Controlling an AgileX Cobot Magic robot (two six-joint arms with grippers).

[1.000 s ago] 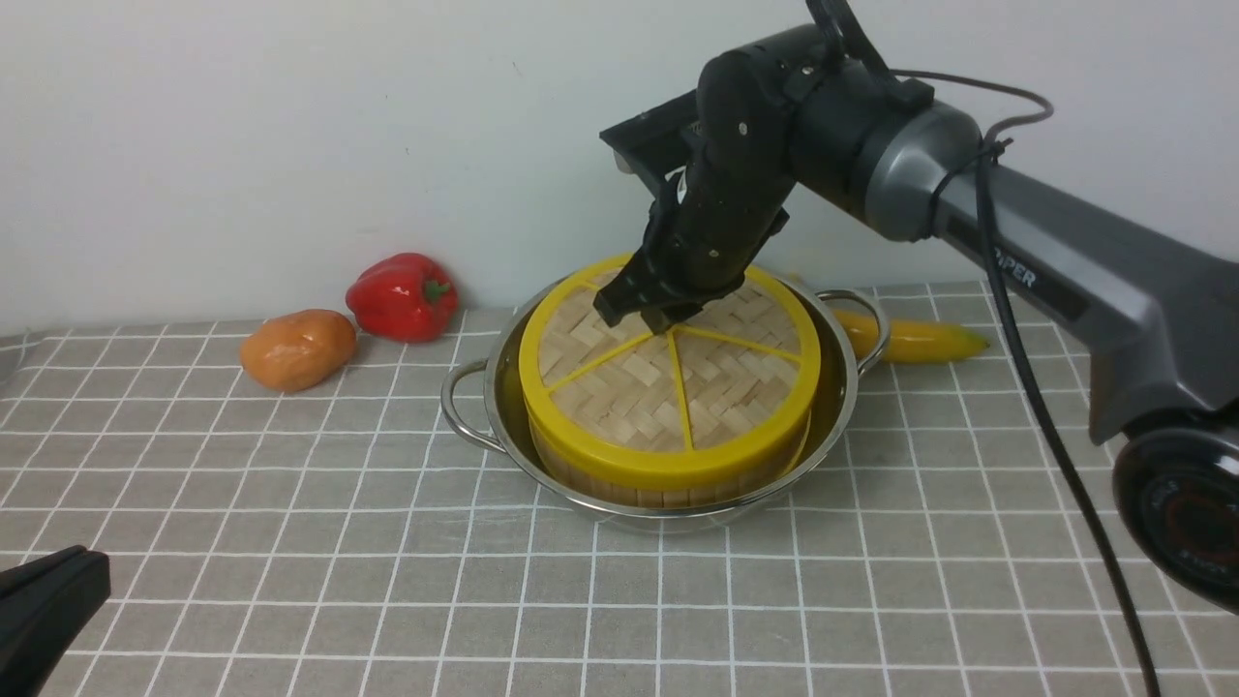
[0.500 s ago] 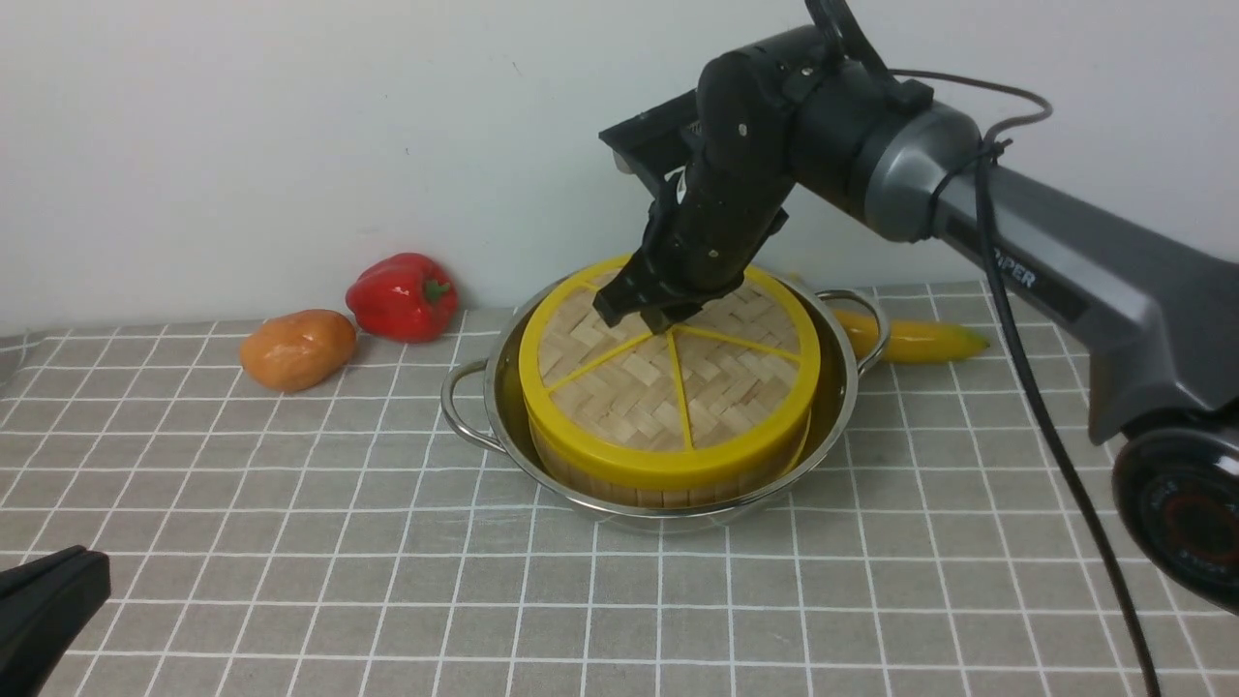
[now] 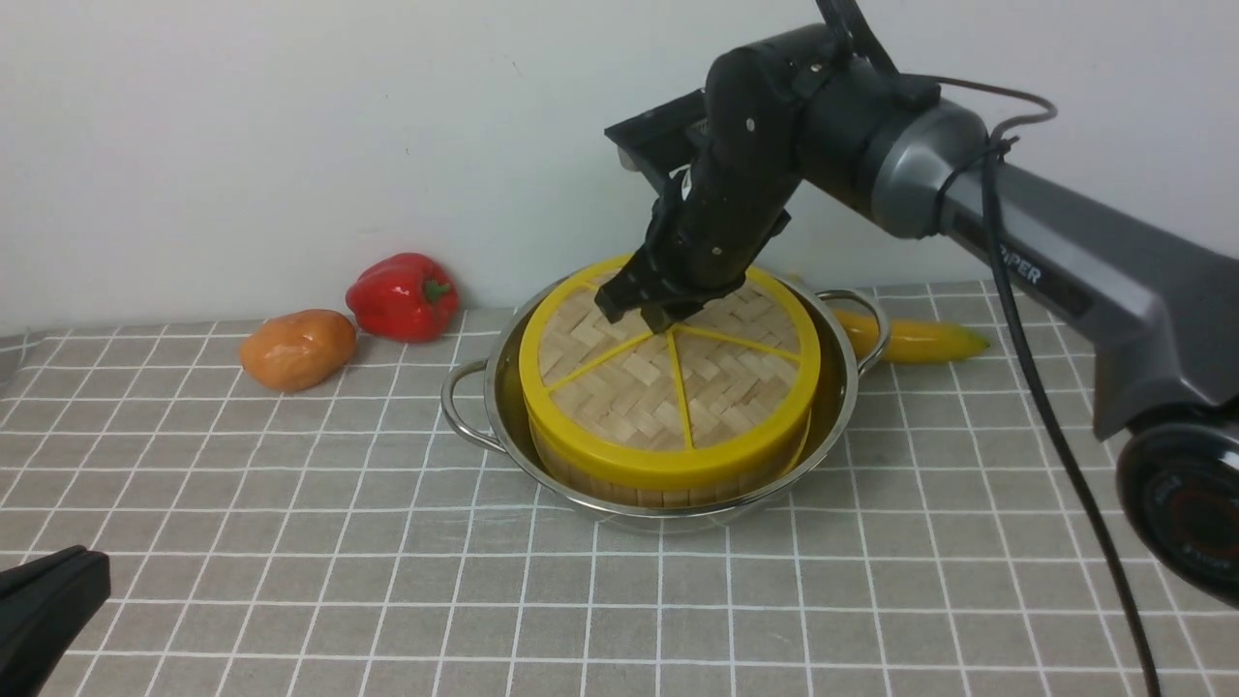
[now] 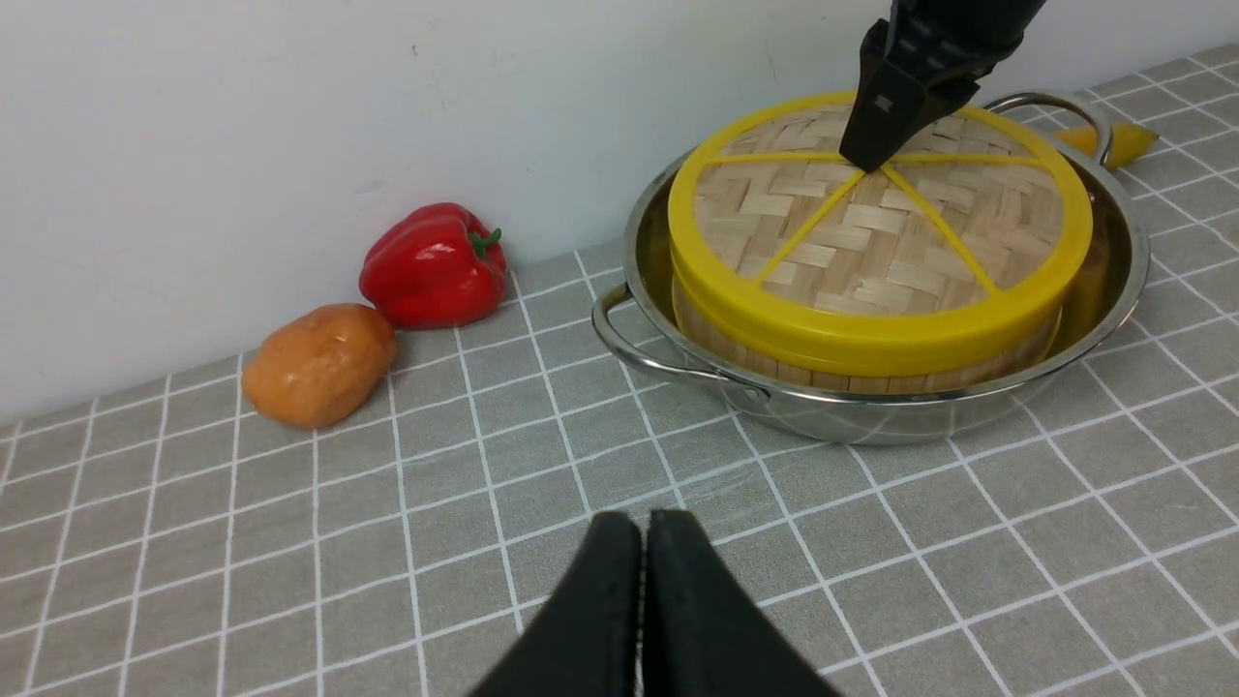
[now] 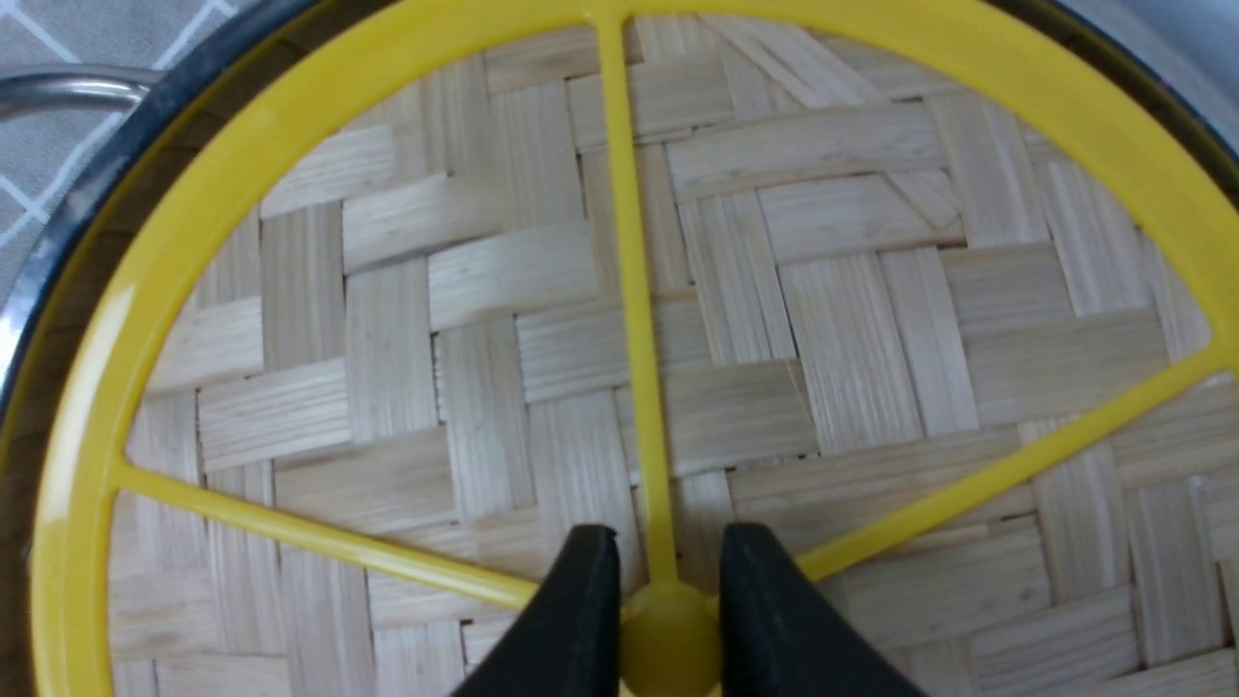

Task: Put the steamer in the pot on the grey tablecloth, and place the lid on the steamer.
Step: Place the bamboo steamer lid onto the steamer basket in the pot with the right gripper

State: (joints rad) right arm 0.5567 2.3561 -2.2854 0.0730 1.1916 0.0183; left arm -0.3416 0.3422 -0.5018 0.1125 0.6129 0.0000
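Observation:
The pot (image 3: 505,387) stands on the grey tablecloth (image 3: 290,542) with the steamer (image 3: 619,489) inside it. The lid (image 3: 668,387) lies flat on the steamer. My right gripper (image 3: 660,316) is at the lid's centre, shut on its yellow knob (image 5: 670,629), a finger on each side. In the right wrist view the lid (image 5: 484,319) fills the frame, with the pot rim (image 5: 58,232) at the edge. My left gripper (image 4: 644,528) is shut and empty, high over the cloth, well short of the pot (image 4: 871,416). It shows at the near left corner of the front view (image 3: 48,600).
A red pepper (image 3: 402,295) and an orange potato-like vegetable (image 3: 297,348) lie to the left of the pot by the wall. A banana (image 3: 910,339) lies behind the pot's right handle. The white wall runs close behind the pot.
The right arm has shifted very slightly up and to the right. The gripper tips stay at the lid's centre. The lid, steamer, pot and left gripper have not moved.

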